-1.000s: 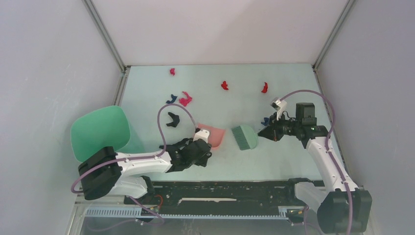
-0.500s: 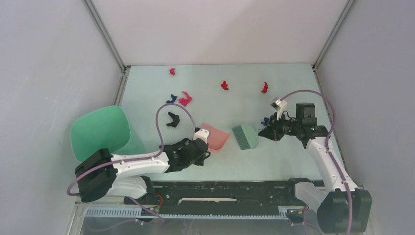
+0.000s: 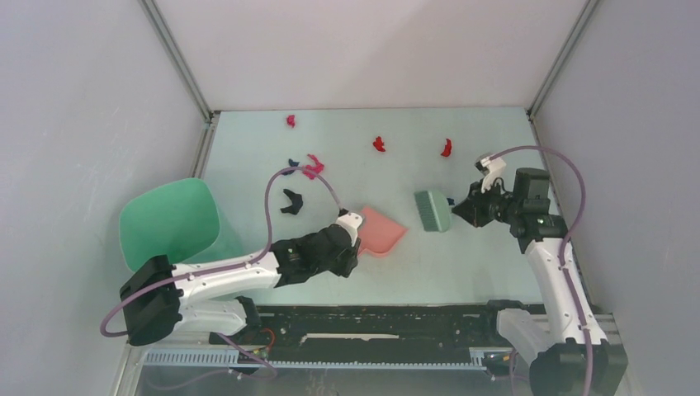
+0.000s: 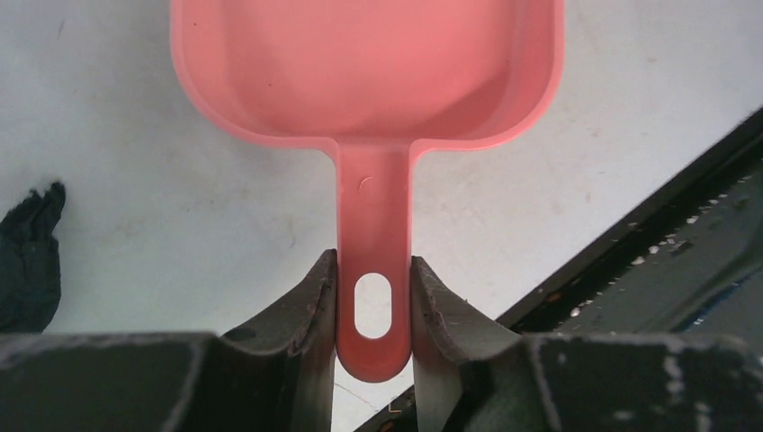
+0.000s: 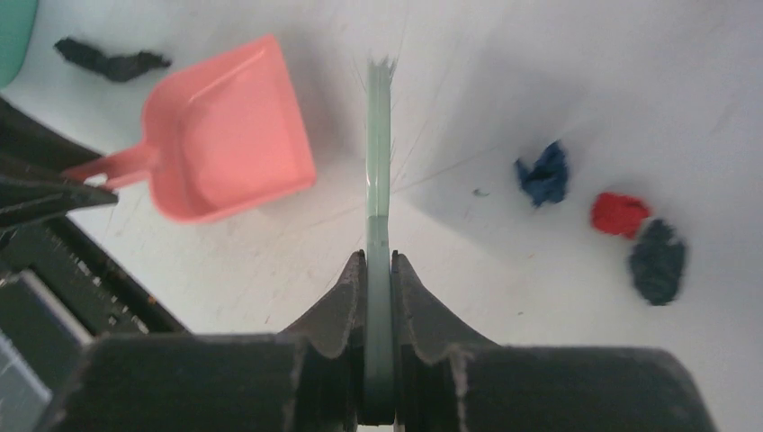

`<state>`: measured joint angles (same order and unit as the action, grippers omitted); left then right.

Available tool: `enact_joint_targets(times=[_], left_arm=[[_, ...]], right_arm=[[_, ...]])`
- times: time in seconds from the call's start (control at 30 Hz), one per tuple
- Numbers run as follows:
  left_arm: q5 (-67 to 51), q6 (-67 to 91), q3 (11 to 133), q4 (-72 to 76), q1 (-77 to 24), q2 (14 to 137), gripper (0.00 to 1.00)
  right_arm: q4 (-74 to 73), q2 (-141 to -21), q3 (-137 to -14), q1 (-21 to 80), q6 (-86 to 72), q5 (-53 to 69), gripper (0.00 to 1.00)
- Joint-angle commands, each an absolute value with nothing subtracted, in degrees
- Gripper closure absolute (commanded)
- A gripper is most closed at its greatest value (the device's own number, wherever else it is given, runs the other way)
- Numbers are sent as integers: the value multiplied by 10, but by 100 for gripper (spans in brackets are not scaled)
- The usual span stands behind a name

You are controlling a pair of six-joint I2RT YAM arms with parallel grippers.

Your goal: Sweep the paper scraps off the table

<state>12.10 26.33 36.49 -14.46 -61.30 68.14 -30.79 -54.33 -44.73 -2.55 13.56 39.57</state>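
A darker green round plastic bin (image 3: 169,224) sits at the left edge of the overhead view, against the side of the large pale mint-green table (image 3: 487,264). The left arm reaches in from the lower left toward the centre. The left gripper (image 3: 353,241) pinches the handle of a salmon-pink plastic dustpan (image 3: 385,231). In the left wrist view both fingers (image 4: 310,310) press the sides of the handle at its hanging hole. The pan is held up off the table with its mouth pointing away.

The paper scraps lie on the table, mostly in the upper half of the overhead view:
- A black crumpled scrap (image 3: 289,200) lies to the upper left of the dustpan, apart from it.
- Above it, a dark blue scrap (image 3: 290,163) lies just beside a magenta-pink scrap (image 3: 313,167).
- A small magenta bit (image 3: 290,120) lies near the far edge.
- Two red scraps (image 3: 379,144) (image 3: 446,148) lie at upper centre.

Right of the dustpan and apart from it is a mint-green bristled hand brush (image 3: 432,211). The right gripper (image 3: 464,210) holds it, and the right wrist view shows the jaws clamped on the thin handle. To the right of the brush in that view, a blue crumpled scrap (image 5: 543,175), a bright red scrap (image 5: 619,214) and a dark slate scrap (image 5: 657,261) lie close together.
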Motion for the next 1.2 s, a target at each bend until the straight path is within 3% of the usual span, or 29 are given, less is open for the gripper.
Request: enact_joint_targets(times=[0.0, 0.2, 0.47, 0.93, 1.17], left_arm=[[70, 229, 411, -152, -618, 668, 100], [42, 208, 461, -178, -625, 703, 100], [38, 169, 552, -260, -641, 794, 100], [4, 186, 641, -292, -642, 928, 100], [-18, 180, 666, -287, -642, 965, 100]], right_arm=[[-323, -521, -535, -27, 200, 308, 100], [-375, -604, -658, -27, 324, 162, 100], [-414, -708, -732, 23, 348, 22, 100], [-401, -821, -736, 155, 284, -96, 100], [-446, -853, -735, 176, 247, -10, 100]])
